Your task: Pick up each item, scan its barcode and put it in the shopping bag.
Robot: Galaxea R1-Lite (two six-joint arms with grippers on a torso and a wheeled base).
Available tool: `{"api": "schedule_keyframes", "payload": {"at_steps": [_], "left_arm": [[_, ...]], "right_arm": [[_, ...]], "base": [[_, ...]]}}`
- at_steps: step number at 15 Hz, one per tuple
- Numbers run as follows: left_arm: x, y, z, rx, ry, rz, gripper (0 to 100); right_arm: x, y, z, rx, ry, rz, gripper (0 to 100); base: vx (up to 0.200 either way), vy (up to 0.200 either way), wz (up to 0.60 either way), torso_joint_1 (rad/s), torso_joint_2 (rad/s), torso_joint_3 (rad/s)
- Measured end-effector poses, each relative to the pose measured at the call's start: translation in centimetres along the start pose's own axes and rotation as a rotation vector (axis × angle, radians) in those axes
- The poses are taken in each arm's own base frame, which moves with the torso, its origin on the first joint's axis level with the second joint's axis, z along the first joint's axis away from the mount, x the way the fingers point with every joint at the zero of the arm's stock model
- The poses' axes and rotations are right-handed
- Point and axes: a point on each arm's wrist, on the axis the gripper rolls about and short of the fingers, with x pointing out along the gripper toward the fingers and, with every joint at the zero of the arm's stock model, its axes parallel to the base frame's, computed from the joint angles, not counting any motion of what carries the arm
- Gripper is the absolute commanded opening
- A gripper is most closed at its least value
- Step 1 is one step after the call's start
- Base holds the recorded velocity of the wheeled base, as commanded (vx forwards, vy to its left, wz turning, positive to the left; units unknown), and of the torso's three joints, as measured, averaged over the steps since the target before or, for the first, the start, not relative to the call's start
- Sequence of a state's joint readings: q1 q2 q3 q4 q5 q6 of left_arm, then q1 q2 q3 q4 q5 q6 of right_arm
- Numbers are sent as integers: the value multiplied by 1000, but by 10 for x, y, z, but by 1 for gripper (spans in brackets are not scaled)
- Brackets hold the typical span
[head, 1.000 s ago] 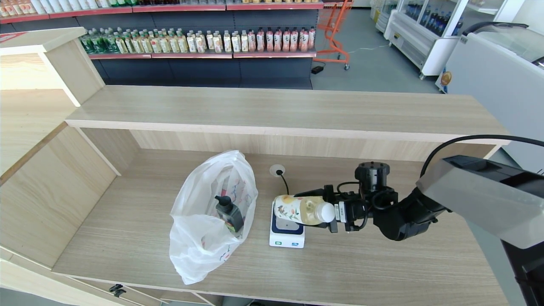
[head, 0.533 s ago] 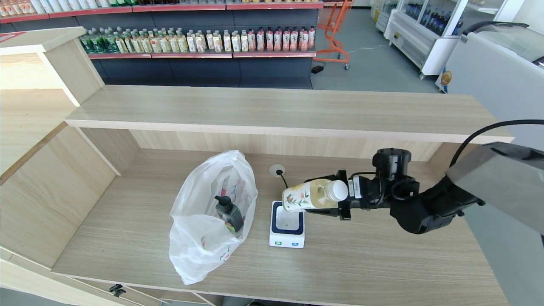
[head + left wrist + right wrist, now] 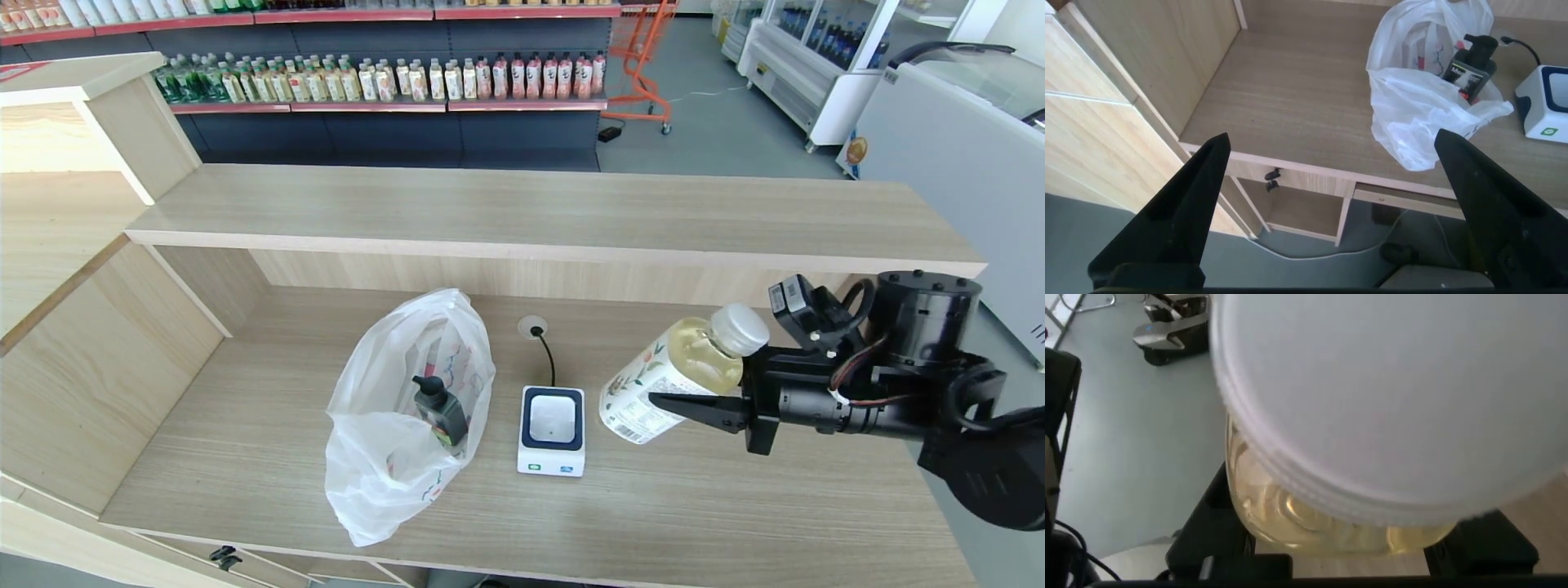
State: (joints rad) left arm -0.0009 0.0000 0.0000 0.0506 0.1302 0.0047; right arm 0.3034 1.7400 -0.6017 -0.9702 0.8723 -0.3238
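- One bottle (image 3: pixel 653 384), clamped in my right claw (image 3: pixel 678 377), right of centre in the head view; long axis tilted, cap upper right, base lower left.
- One scanner (image 3: pixel 553 429) just left of the base.
- One bag (image 3: pixel 359 482) further left, past the scanner, with one pump bottle (image 3: pixel 439 408) inside.
- Left claw (image 3: pixel 1333 140) spread wide, holding nothing.

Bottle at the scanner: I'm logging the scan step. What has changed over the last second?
The right gripper, shut on the bottle, carried it off the scanner toward the robot's right and upward, cap tilting up. The scanner, shopping bag and pump bottle inside it stayed put.
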Motion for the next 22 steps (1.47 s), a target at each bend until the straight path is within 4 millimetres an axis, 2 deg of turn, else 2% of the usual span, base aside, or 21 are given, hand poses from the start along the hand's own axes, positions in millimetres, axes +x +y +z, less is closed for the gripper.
{"api": "schedule_keyframes", "payload": {"at_steps": [3, 8, 11, 15, 20, 22], "left_arm": [[0, 0, 0, 0, 0, -1, 100], [0, 0, 0, 1, 0, -1, 100], [0, 0, 0, -3, 0, -1, 100], [0, 0, 0, -9, -1, -1, 100], [0, 0, 0, -3, 0, 0, 100], [0, 0, 0, -2, -1, -1, 100]], "right_arm": [[-8, 24, 19, 97, -5, -90, 0], [-13, 33, 29, 118, -27, -102, 0], [-14, 32, 32, 173, -30, -153, 0], [-5, 27, 38, 222, -44, -224, 0], [11, 13, 24, 257, -9, -247, 0], [22, 1, 16, 267, 4, -272, 0]], "base": [[0, 0, 0, 0, 0, 0], [0, 0, 0, 0, 0, 0], [0, 200, 0, 4, -4, 4], [0, 200, 0, 10, 5, 1], [0, 200, 0, 1, 0, 4], [0, 0, 0, 0, 0, 0]]}}
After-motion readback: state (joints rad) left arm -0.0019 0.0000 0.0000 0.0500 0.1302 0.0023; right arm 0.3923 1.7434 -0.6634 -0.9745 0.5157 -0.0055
